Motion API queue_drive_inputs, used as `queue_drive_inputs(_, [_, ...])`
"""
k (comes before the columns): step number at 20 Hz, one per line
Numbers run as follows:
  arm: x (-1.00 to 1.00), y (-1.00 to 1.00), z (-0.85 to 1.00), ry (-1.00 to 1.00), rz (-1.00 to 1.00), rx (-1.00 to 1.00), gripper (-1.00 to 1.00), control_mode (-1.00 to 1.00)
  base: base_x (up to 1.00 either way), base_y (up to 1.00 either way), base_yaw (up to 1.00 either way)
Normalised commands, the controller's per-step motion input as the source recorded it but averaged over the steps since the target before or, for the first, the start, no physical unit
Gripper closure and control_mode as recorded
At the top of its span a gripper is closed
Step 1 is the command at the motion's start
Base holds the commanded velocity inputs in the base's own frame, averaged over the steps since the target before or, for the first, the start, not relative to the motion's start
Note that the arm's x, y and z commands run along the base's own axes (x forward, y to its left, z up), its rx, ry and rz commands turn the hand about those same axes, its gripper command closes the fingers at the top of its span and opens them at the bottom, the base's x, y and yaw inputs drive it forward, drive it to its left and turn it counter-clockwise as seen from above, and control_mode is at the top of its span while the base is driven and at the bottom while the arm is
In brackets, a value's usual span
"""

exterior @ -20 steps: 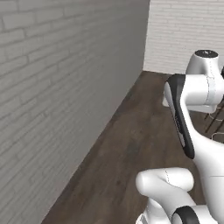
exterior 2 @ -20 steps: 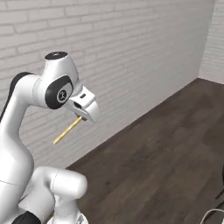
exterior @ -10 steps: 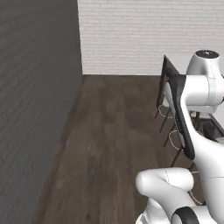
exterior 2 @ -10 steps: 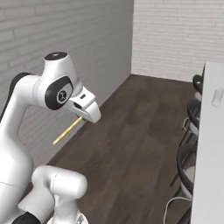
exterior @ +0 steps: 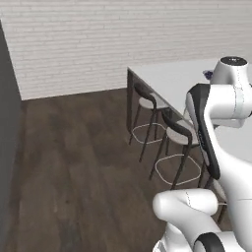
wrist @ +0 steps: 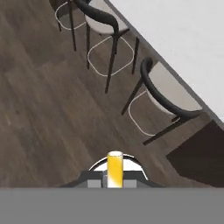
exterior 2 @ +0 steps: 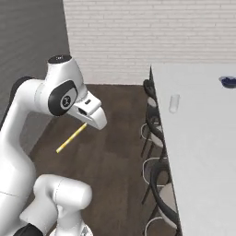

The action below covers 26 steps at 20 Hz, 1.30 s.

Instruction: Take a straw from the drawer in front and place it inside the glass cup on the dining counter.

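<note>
Jaws clamped on the straw (exterior 2: 71, 138), my gripper (exterior 2: 86, 122) hangs high above the dark wood floor (exterior 2: 110, 152), left of the counter (exterior 2: 198, 152). The straw slants down and left from my fingers. On the counter, near its left edge and farther off, stands the cup (exterior 2: 174, 103). Dark chairs (exterior 2: 159, 184) line that edge. A blue bowl (exterior 2: 228, 82) sits far right.

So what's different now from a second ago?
The whole view swung round: the brick wall slid away and the dining counter with its chairs and glass cup came into sight. The pincer stayed shut on the straw, arm posed the same.
</note>
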Motion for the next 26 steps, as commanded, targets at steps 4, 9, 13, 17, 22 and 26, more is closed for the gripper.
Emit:
queue_drive_inputs(4, [0.0, 0.0, 0.0, 0.0, 0.0, 0.0, 1.0, 1.0, 0.82, 0.6, -0.62])
queue_drive_inputs(9, [0.0, 0.0, 0.0, 0.0, 0.0, 0.0, 1.0, 1.0, 0.74, 0.74, -0.64])
queue_drive_inputs(13, [0.0, 0.0, 0.0, 0.0, 0.0, 0.0, 1.0, 1.0, 0.64, 0.82, -0.63])
queue_drive_inputs(17, [0.0, 0.0, 0.0, 0.0, 0.0, 0.0, 1.0, 1.0, 0.54, 0.77, -0.63])
queue_drive_inputs(22, [0.0, 0.0, 0.0, 0.0, 0.0, 0.0, 1.0, 1.0, 0.55, 0.78, -0.65])
queue_drive_inputs(26, [0.0, 0.0, 0.0, 0.0, 0.0, 0.0, 1.0, 1.0, 0.62, 0.62, -0.63])
